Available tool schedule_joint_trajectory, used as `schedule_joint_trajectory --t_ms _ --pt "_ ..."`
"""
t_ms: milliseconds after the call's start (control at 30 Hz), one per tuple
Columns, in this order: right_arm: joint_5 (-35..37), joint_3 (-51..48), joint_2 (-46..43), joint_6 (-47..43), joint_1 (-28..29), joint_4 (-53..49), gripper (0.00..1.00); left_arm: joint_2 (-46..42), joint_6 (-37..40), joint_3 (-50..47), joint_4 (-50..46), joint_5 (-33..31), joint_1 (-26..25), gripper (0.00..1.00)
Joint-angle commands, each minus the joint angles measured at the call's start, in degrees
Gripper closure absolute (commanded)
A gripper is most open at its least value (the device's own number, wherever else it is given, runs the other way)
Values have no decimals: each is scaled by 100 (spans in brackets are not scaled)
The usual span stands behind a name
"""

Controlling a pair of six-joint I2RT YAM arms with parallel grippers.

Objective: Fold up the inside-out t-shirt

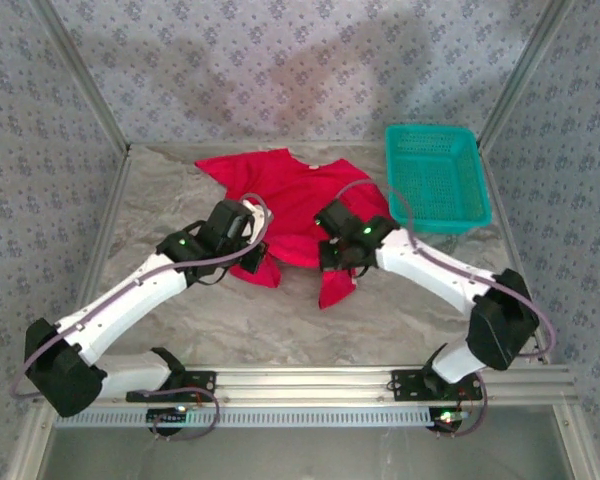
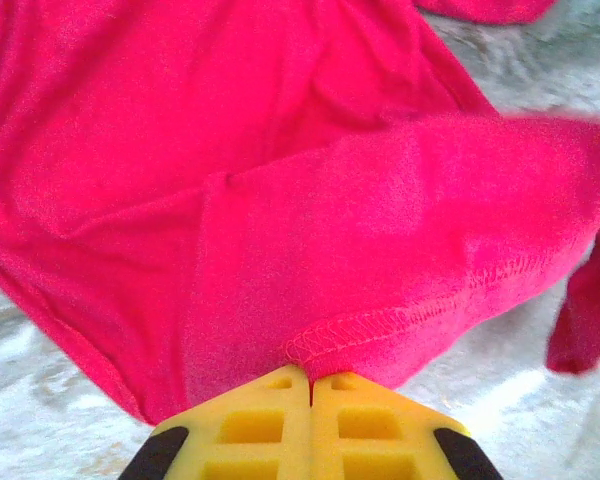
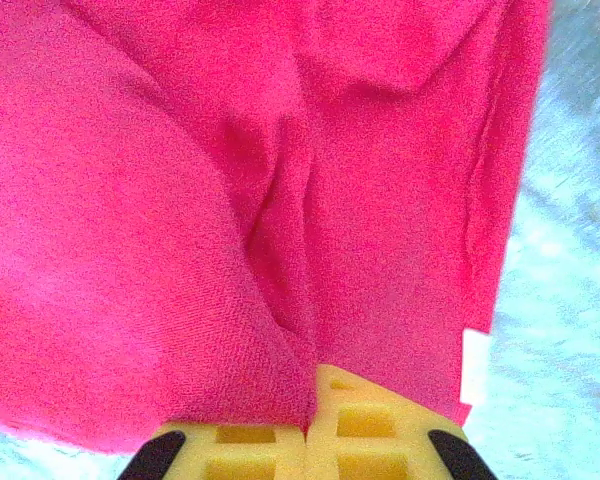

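left gripper [image 2: 310,378] and right gripper [image 3: 310,398] each pinch the soft bright red t-shirt [image 1: 295,187], bunched up, not folded yet.

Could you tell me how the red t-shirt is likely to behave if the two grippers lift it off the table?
Probably floppy: the t-shirt lies in soft folds, and cloth bunches loosely around the right gripper. It would likely sag between the grip points, since the left gripper pinches just a stitched hem edge. It also looks thin, so probably light.
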Motion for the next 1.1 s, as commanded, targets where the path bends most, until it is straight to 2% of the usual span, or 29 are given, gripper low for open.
schedule_joint_trajectory --t_ms 0,133,233,300,333,367,433,600,700,800,933,1067 --pt "-382 257 -110 -574 -534 -593 100 399 -19 154 379 959 -70 100" --pt "-778 558 446 -791 -1323 -350 100 1281 -102 341 928 1686 -149 100" --pt "-894 1288 1285 -1005 -1526 -760 97 1916 27 711 860 1833 -136 100" --pt "-684 1672 1720 -999 -1531 -997 81 2221 133 931 810 1923 -88 100" --pt "-544 1813 1852 -964 -1556 -1065 78 2362 137 1020 807 1987 -49 100" --pt "-455 1875 1882 -930 -1556 -1101 73 2473 136 1093 799 2080 -9 100" --pt "-376 1853 1789 -822 -1553 -1051 56 2686 111 1253 758 2212 78 100" --pt "-400 1199 1221 -616 -1360 -565 50 2864 134 1346 696 2466 153 99" --pt "-520 920 1139 -562 -1348 -450 51 2872 151 1272 677 2472 174 92" --pt "-619 861 1164 -533 -1368 -470 51 2877 104 1183 643 2439 174 91" --pt "-601 950 1241 -542 -1340 -406 51 2841 62 1099 616 2501 177 85" --pt "-627 985 1320 -557 -1321 -409 51 2841 -12 1015 722 2522 175 85"
